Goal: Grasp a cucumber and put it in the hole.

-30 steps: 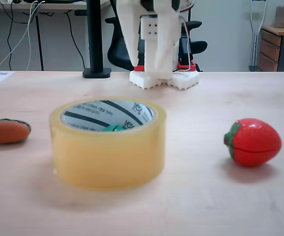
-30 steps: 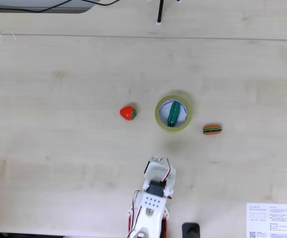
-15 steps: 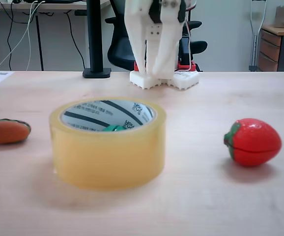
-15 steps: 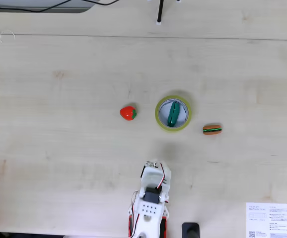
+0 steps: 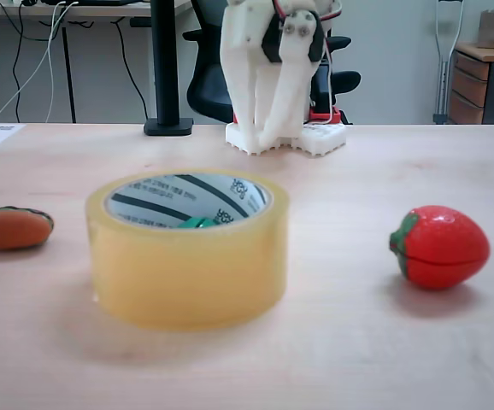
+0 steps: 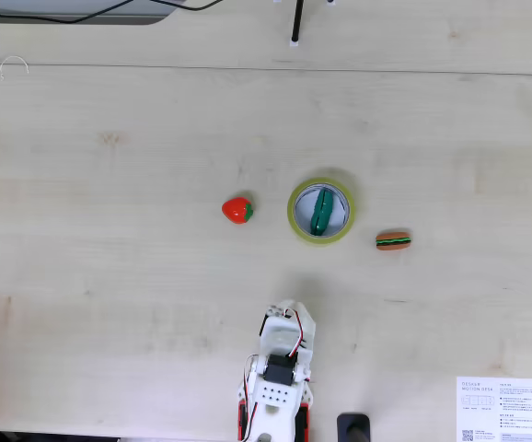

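Low table-level cam facing arm, top-down cam, both share tape roll (image 5: 187, 248)

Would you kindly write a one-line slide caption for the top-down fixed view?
Cucumber lying inside the tape roll's hole, strawberry and burger toy either side, gripper near the table edge.

I can read nothing: print inside the hole (image 5: 187, 201) and on the worktop-corner sheet (image 6: 505, 410) is too blurred.

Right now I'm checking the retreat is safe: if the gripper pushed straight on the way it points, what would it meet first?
In the top-down fixed view the gripper points up the picture, toward the tape roll. It would probably meet bare table first; the roll's near-left edge is closest, though depth is unclear.
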